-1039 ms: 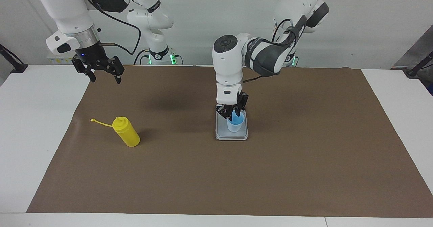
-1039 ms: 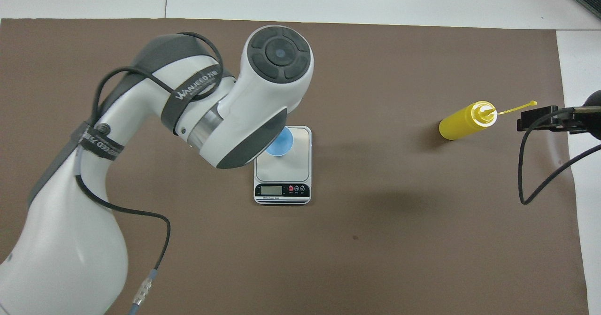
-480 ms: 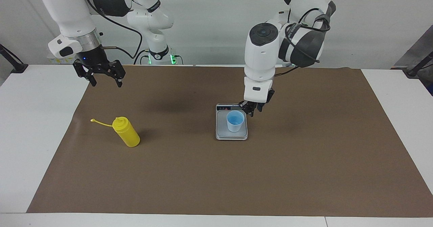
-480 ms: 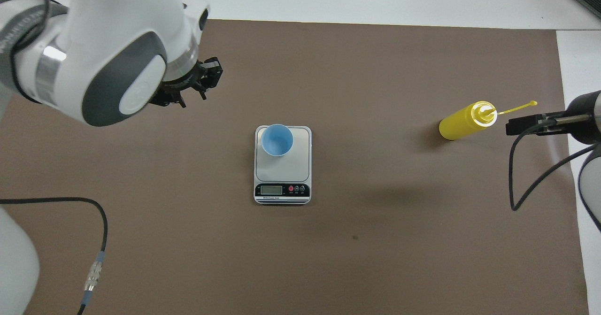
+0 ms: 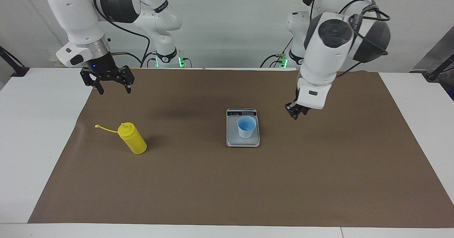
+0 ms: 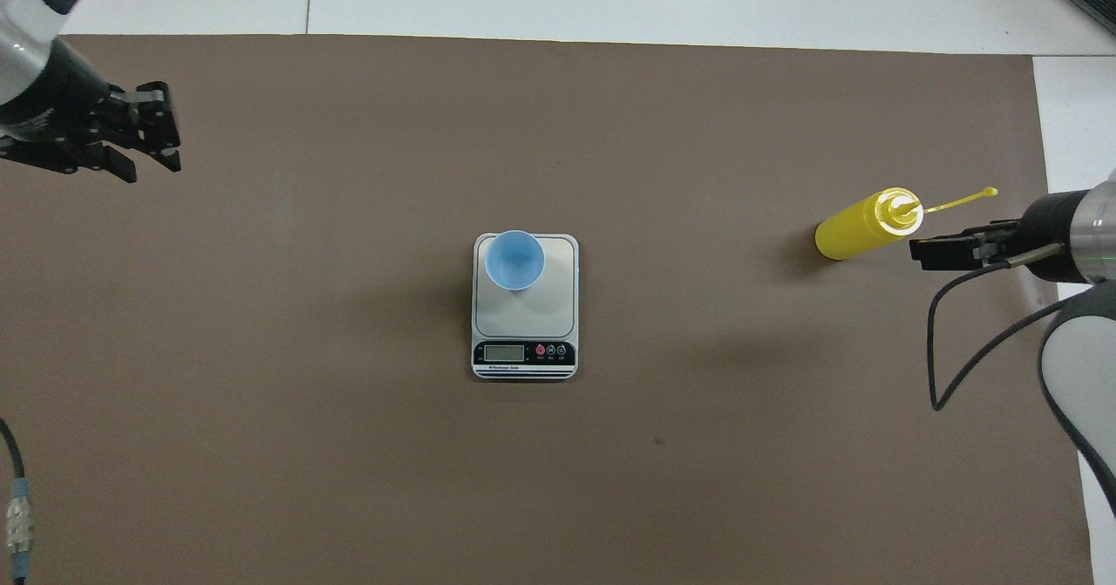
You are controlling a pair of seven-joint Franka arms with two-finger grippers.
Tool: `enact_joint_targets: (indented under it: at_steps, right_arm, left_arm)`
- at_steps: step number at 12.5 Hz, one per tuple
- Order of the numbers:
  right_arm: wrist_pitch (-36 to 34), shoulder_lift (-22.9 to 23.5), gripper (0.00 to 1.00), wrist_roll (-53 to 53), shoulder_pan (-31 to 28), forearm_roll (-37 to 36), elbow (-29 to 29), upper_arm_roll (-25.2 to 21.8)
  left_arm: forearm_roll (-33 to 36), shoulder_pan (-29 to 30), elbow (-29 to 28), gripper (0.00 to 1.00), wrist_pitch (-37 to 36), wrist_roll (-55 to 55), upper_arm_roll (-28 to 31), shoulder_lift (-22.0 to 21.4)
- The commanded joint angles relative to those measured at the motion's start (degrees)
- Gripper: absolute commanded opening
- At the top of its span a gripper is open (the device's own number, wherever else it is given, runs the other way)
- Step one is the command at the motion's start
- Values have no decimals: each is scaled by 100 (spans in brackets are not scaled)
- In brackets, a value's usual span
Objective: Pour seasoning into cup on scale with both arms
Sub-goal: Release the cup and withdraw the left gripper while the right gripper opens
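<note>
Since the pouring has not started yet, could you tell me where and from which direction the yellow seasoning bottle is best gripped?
Probably around the middle of the seasoning bottle, on its plain cylindrical wall below the ribbed cap. It stands upright on the brown mat, so a level approach from the robots' side suits the right gripper, open over the mat, and keeps the fingers off the tip strap.

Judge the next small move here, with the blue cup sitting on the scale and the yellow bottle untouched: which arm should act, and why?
Probably the right claw should descend onto the bright yellow plastic squeeze bottle. Its fingers are open and it hangs over the mat near the bottle, which stands free. The small light blue cup already stands on the flat silver-grey scale, and the left claw is off to the side, holding nothing.
</note>
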Motion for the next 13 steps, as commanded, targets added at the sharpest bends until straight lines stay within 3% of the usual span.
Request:
enact_joint_targets:
  at_steps: [1, 6, 10, 13]
  right_arm:
    - [513, -231, 100, -1045, -279, 549, -587, 15]
    - [1014, -214, 100, -2785, -693, 1655, -1115, 7]
    - [1305, 49, 100, -4585, -1044, 2718, -1344, 15]
    - [1305, 454, 100, -6239, -1299, 3870, -1345, 7]
  left_arm:
    - [-144, -83, -824, 43, 34, 1050, 519, -537]
    - [-135, -154, -2590, 45, 1017, 1212, 644, -1372]
    - [-144, -154, -3242, 48, 1256, 1203, 644, -1759]
    - [-135, -145, -4102, 52, 1588, 1212, 653, -2399]
